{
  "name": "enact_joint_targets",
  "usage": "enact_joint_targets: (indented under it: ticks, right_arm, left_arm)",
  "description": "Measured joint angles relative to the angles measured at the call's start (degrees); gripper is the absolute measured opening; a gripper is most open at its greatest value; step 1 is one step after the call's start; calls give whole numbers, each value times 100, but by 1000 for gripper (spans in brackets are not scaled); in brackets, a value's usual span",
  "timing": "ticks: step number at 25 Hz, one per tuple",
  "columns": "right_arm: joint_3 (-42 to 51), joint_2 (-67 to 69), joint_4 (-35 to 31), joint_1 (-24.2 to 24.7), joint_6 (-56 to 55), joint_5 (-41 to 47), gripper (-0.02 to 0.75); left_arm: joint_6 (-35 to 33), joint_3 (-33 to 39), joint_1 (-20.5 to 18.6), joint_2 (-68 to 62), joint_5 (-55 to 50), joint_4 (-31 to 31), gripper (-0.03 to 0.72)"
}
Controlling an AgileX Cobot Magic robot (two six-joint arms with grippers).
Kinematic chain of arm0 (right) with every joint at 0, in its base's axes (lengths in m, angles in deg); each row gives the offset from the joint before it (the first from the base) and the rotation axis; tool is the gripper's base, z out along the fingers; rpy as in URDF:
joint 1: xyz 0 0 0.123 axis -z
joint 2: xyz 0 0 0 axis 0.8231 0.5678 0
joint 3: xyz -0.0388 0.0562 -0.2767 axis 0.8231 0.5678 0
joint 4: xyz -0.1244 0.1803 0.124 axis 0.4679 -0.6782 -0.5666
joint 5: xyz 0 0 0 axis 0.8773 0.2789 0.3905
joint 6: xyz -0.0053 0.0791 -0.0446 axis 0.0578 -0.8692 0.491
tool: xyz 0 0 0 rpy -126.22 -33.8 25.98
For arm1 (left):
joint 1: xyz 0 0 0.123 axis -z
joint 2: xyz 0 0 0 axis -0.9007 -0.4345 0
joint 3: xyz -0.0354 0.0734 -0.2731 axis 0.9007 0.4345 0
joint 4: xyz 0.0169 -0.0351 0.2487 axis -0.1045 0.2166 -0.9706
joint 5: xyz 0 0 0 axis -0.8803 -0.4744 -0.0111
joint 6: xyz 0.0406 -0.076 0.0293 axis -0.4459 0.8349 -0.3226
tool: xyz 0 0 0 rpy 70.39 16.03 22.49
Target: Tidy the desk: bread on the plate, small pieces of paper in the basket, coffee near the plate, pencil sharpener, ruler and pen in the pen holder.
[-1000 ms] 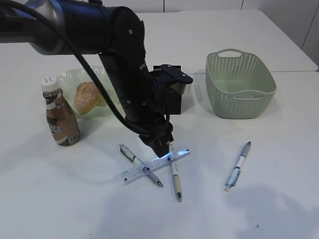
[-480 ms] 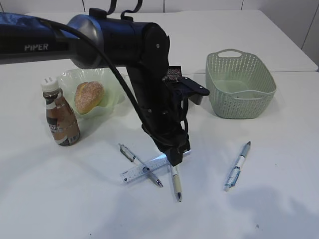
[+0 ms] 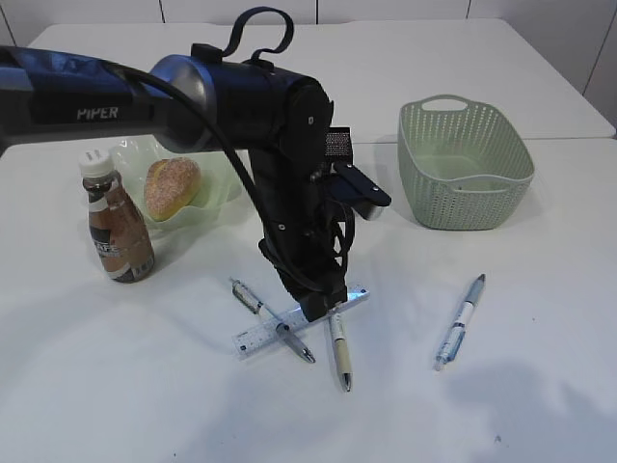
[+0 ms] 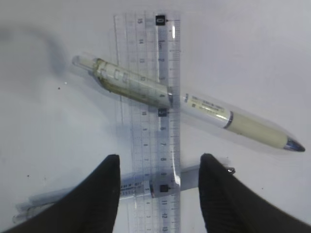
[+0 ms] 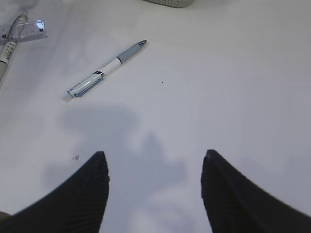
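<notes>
Left gripper (image 4: 158, 194), jaws spread and empty, straddles the ruler (image 4: 150, 121), whose long axis runs 12-to-6 between them.

I count three pens (image 3: 459, 321), one ruler (image 3: 260, 335), one bread (image 3: 173, 185), one plate (image 3: 220, 181), one coffee (image 3: 116, 230), one basket (image 3: 465, 164) and one pen holder (image 3: 336, 145) on my desk (image 3: 540, 386).

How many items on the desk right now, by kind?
Pens: 3
Ruler: 1
Coffee bottle: 1
Bread: 1
Plate: 1
Basket: 1
Pen holder: 1, mostly hidden behind the arm
Total: 9
</notes>
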Motion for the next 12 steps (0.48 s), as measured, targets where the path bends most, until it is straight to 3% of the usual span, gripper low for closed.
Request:
enact_joint_targets:
  ticks: [12]
  right_arm:
    - [0,0,37,0,0,0,478]
  left_arm:
    - [22,0,0,-262,14,-61,371]
